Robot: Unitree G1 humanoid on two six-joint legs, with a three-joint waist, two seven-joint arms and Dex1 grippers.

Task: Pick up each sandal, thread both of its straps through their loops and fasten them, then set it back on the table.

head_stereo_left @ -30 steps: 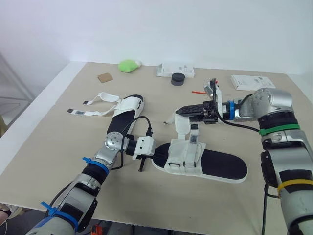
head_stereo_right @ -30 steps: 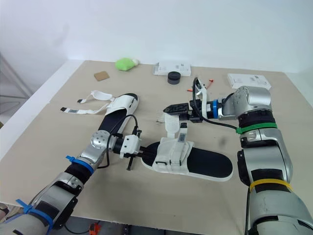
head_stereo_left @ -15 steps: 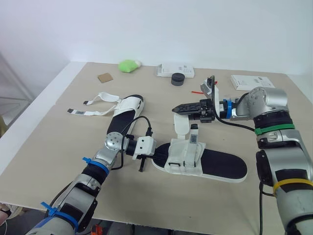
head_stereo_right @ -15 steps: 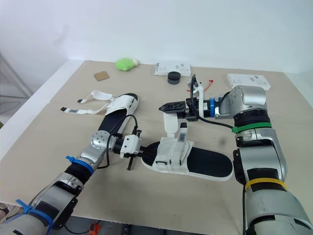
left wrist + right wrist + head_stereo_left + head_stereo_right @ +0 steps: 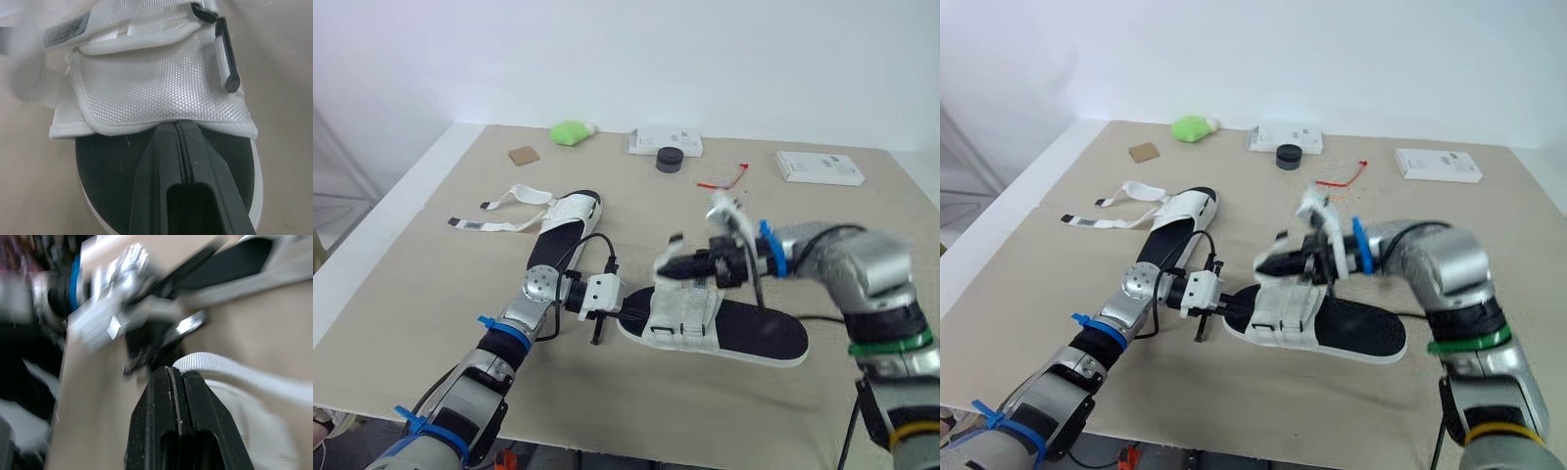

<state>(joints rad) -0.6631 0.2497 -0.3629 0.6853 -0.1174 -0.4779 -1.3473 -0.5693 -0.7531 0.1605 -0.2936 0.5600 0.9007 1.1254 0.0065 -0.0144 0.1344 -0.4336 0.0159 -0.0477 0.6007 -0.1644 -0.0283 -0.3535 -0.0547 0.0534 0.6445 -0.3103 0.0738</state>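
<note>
While the near sandal (image 5: pixel 744 333) lies flat on the desk (image 5: pixel 431 294) right in front of the robot, the left claw (image 5: pixel 177 128) has its fingers together. The tips press on the black footbed (image 5: pixel 112 161) at the toe, right up against the edge of the white mesh upper (image 5: pixel 156 83). The right claw (image 5: pixel 170 368) is closed too and looks pinched on the end of a strap (image 5: pixel 230 369) above that upper, though that's hard to be sure of.

The other sandal (image 5: pixel 566 223) sits further back on the left, its loose straps (image 5: pixel 494 226) splayed out.

Handling-wise, the sole is probably light and a bit bendy, so pinning the toe makes sense. The webbing is thin and floppy, so it's best gripped near its tip for feeding.

No real containers here, just two flat white packs (image 5: pixel 664 143) and a black round thing (image 5: pixel 669 159) at the far edge, contents unknown.
</note>
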